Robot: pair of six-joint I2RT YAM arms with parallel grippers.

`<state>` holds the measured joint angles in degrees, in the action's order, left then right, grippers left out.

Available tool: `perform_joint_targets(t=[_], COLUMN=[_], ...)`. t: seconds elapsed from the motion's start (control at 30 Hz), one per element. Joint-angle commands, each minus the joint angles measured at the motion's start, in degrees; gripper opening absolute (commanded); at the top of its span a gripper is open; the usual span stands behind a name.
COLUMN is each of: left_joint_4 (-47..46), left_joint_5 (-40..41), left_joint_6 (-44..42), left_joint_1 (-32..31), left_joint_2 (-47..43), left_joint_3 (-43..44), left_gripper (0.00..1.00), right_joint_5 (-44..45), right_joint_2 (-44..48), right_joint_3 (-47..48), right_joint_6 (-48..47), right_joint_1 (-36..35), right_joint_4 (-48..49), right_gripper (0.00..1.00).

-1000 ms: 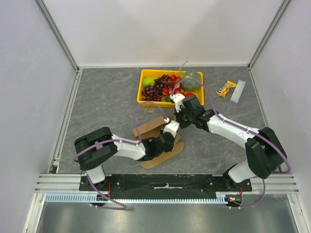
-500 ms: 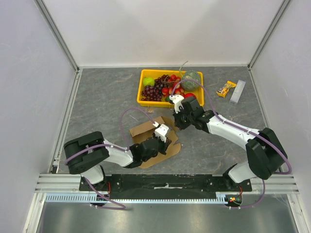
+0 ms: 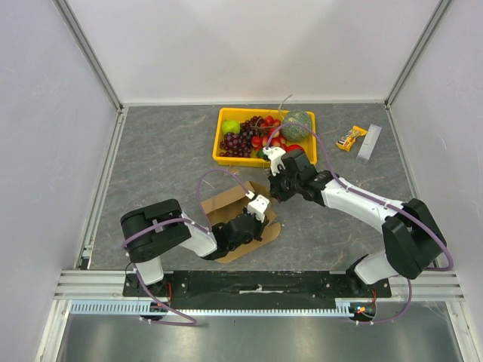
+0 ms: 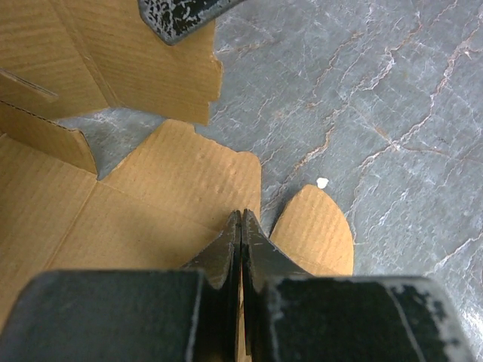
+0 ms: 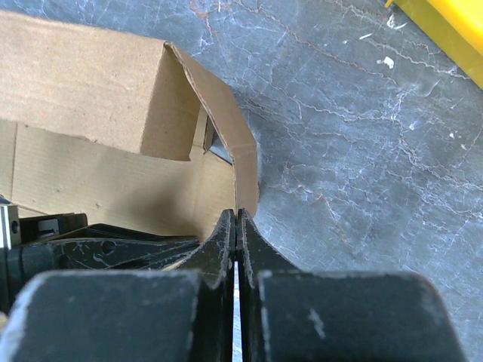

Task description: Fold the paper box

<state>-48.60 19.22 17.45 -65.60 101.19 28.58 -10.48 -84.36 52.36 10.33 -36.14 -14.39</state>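
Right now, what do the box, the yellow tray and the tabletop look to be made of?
The paper box: brown corrugated cardboard, matte, fine ribbing showing. The yellow tray: likely plastic, smooth, evenly coloured. The tabletop: grey veined surface like stone or slate, possibly only a printed mat.

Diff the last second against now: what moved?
The left gripper pulled back left, then came partway back, shut. The paper box shifted slightly left with it. The right gripper, shut at the box's raised flap, and the yellow fruit tray barely moved.
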Motion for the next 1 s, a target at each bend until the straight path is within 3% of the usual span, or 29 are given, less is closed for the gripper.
perform_joint_targets(t=[0.0, 0.4, 0.97], left_joint_4=[-2.29, -2.55, -2.82], left_joint_5=[2.13, 3.54, 4.07], left_joint_6=[-1.9, -2.07, -2.25], left_joint_1=[0.13, 0.21, 0.21], left_joint_2=[1.99, 2.61, 1.56], left_joint_3=[1.39, 1.83, 1.66], left_gripper=[0.02, 0.02, 0.02], right_joint_5=[0.02, -2.53, -4.02], right_joint_2=[2.36, 3.85, 6.49], right_joint_3=[3.54, 0.82, -8.76], right_joint_6=[0.04, 1.98, 6.55], right_joint_1=[0.19, 0.11, 0.1], right_joint_4=[-0.63, -0.46, 7.01], right_gripper=[0.0, 0.0, 0.0])
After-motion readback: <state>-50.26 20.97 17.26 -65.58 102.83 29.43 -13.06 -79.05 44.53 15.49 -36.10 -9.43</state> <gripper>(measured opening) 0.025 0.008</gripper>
